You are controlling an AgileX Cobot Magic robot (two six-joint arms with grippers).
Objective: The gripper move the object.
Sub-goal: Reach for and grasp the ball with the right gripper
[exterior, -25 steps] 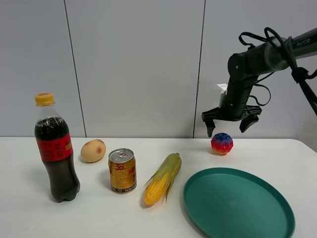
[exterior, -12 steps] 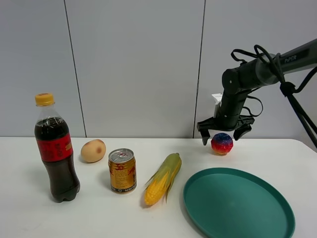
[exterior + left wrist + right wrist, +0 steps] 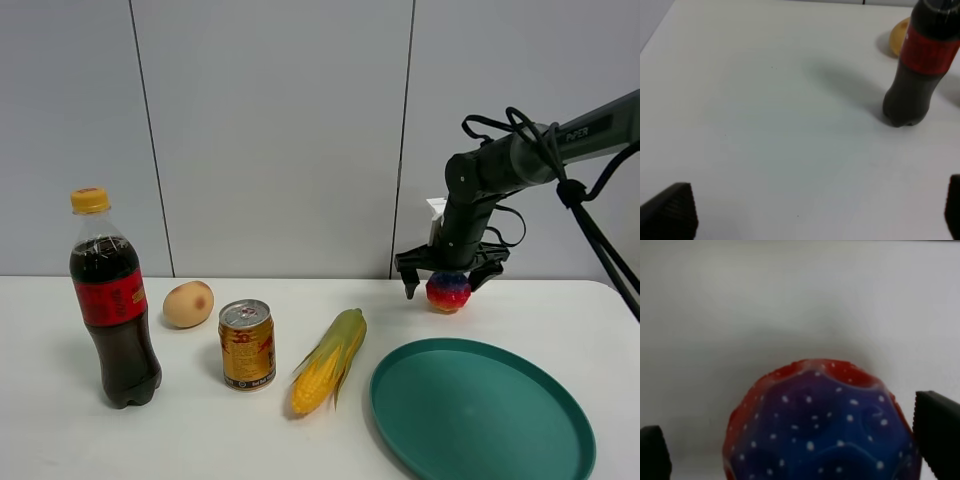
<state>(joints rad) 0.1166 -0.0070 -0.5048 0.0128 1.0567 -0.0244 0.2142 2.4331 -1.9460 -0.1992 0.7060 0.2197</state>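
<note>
The object, a small bumpy ball [image 3: 448, 291], blue-purple on top and red below, sits on the white table at the back right. My right gripper [image 3: 447, 284] is open and lowered around it, one finger on each side. The right wrist view shows the ball [image 3: 820, 430] close up between the two black fingertips [image 3: 939, 427], apart from the left one but right up against the right one. My left gripper [image 3: 805, 210] is open and empty above bare table; only its fingertips [image 3: 670, 210] show. It is out of the exterior high view.
A teal plate [image 3: 540, 445] lies at the front right. A corn cob [image 3: 328, 360], a gold can [image 3: 247, 344], a tan potato [image 3: 188, 304] and a cola bottle [image 3: 113, 300] stand in a row to the left. The bottle also shows in the left wrist view [image 3: 920, 65].
My right gripper has come down and slightly left, from above the ball to around it. Its fingers stay open. The ball has not moved.
</note>
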